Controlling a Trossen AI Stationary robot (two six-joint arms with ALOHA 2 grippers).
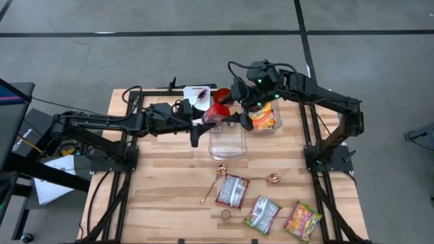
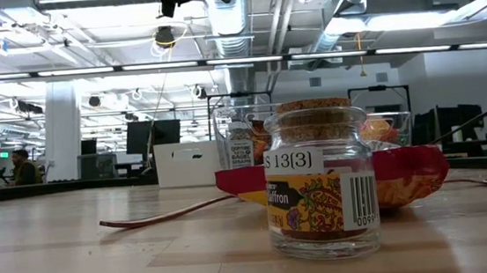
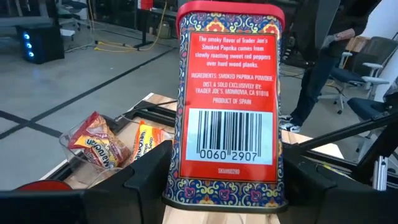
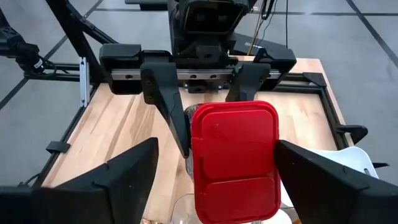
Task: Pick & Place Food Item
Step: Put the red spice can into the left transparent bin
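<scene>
Seen from above, a wooden table fills the middle of the frame, with a dark arm reaching in from each side. The left gripper sits just above the centre of the frame, its fingers clamped on a red paprika tin. The left wrist view shows this tin upright between the two dark fingers, filling the middle of the frame, its label and barcode facing the camera. The right gripper hangs just to the right of the tin, near the top centre of the overhead frame, its fingers spread wide and holding nothing. The right wrist view looks at the tin's red lid in the lower centre, with the left gripper behind it.

Directly below the tin in the overhead frame stands a clear container. To its upper right, a second clear container holds an orange snack bag. A white plate lies at the upper left of the tin.

Along the lower centre of the overhead frame lie a copper spoon, a second spoon, three snack packets and a small cork-topped jar. The table-level view shows that saffron jar close up in the centre.
</scene>
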